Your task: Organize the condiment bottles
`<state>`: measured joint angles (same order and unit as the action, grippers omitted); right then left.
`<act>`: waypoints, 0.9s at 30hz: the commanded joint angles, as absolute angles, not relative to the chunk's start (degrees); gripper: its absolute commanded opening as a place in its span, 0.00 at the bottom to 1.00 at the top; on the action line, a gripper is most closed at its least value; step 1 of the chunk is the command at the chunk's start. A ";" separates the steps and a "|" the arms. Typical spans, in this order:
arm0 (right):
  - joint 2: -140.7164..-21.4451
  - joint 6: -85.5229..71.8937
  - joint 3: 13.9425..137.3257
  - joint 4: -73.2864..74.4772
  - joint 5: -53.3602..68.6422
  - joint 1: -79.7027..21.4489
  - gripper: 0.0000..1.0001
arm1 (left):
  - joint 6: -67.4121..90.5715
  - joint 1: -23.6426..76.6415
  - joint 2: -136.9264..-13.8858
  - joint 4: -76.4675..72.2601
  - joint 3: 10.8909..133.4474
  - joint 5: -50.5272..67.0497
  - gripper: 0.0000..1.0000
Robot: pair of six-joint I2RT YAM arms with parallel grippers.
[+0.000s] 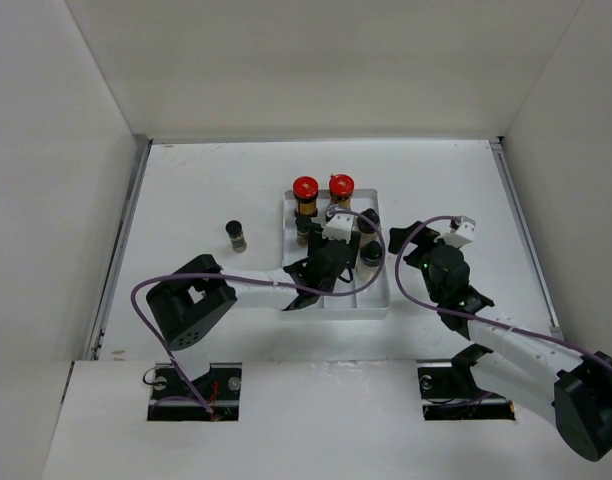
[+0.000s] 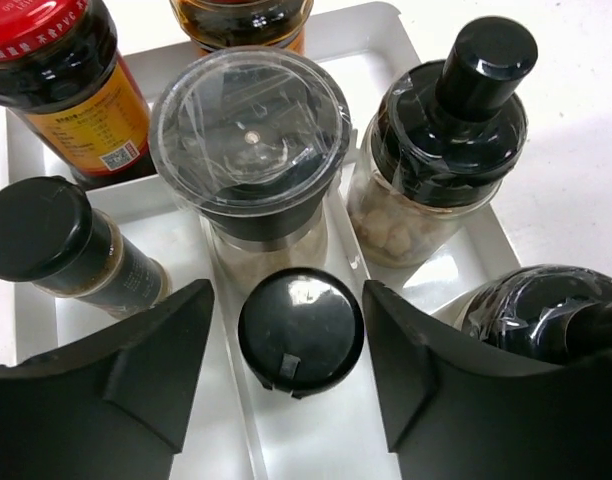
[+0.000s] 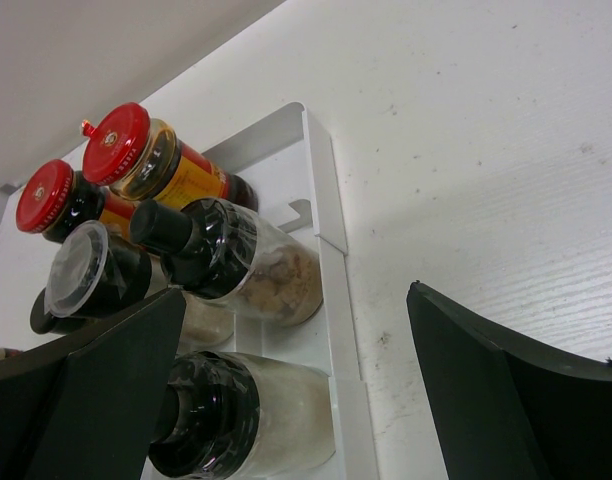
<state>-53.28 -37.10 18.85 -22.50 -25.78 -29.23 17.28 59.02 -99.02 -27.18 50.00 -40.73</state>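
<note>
The white divided tray [image 1: 376,300] holds several condiment bottles. Two amber jars with red lids [image 1: 304,190] [image 1: 341,186] stand at its far end. My left gripper [image 1: 324,262] hangs over the tray, open. In the left wrist view its jaws [image 2: 291,340] stand either side of a small black-capped jar [image 2: 300,330] in the middle compartment, with a gap on both sides. Beyond it stand a clear-lidded grinder [image 2: 251,130] and a beige-filled black-capped jar [image 2: 436,150]. A small dark jar [image 1: 236,235] stands alone on the table, left of the tray. My right gripper [image 1: 441,268] is open and empty, right of the tray [image 3: 321,190].
White walls enclose the table on the left, back and right. A metal rail [image 1: 121,250] runs along the left edge. Purple cables [image 1: 151,320] loop off both arms. Another black-capped jar [image 2: 546,310] stands close to my left gripper's right finger [image 2: 426,370].
</note>
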 commanded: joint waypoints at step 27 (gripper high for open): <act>-53.17 -37.09 19.42 -25.66 -25.14 -29.40 1.00 | 29.52 46.74 -59.96 -11.54 35.16 -41.13 0.79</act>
